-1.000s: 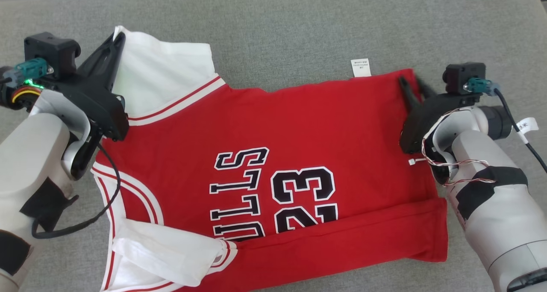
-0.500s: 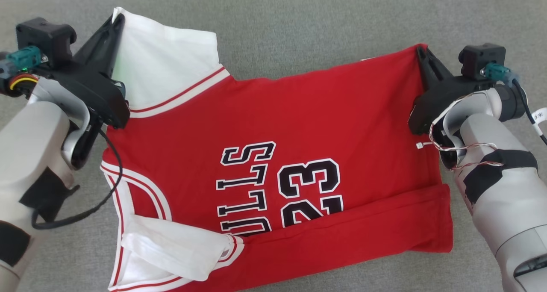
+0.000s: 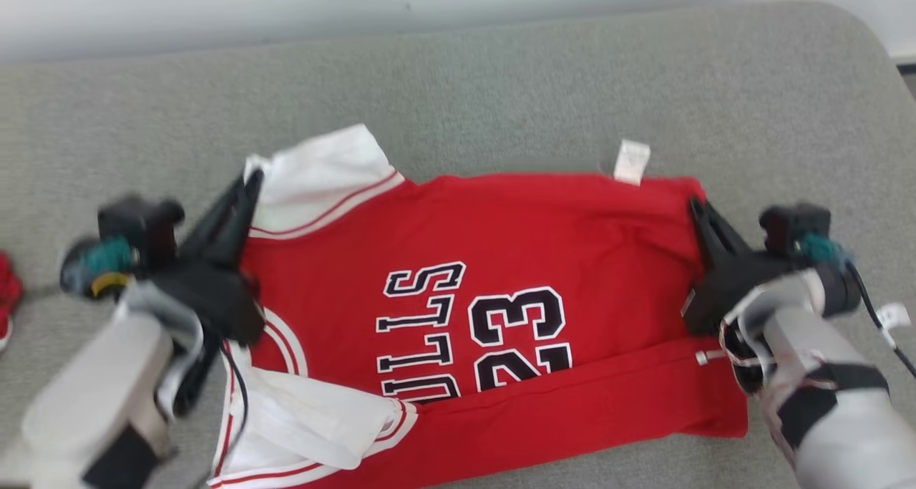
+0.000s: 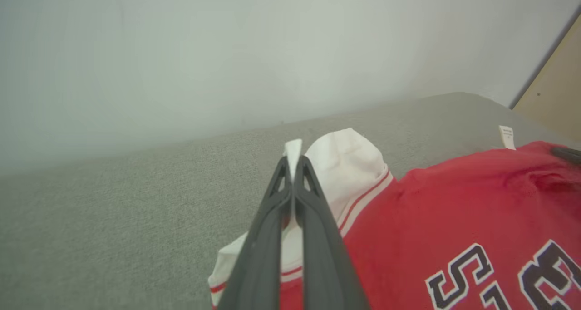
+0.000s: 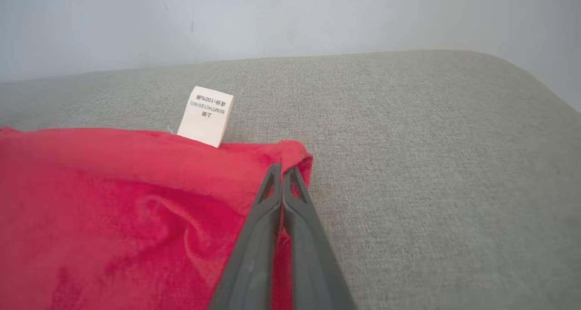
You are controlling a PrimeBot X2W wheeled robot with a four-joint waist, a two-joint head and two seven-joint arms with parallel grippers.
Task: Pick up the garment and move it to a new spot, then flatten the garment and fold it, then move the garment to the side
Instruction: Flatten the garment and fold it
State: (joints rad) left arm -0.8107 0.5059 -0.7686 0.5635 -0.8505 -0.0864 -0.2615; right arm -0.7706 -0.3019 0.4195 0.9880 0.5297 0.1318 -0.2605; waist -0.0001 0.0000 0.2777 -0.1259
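Right tool (image 5: pixel 282 169) — fresh pinch, rumpled jersey (image 5: pixel 113 187)

The left gripper (image 3: pixel 249 187) is pinching the garment (image 3: pixel 572 224) at its white sleeve, fingers pressed together and pointing up the head view (its pale forearm is showing blurred at lower left). The right gripper (image 3: pixel 695 206) is clamping the red corner likewise, its forearm angling in from lower right.
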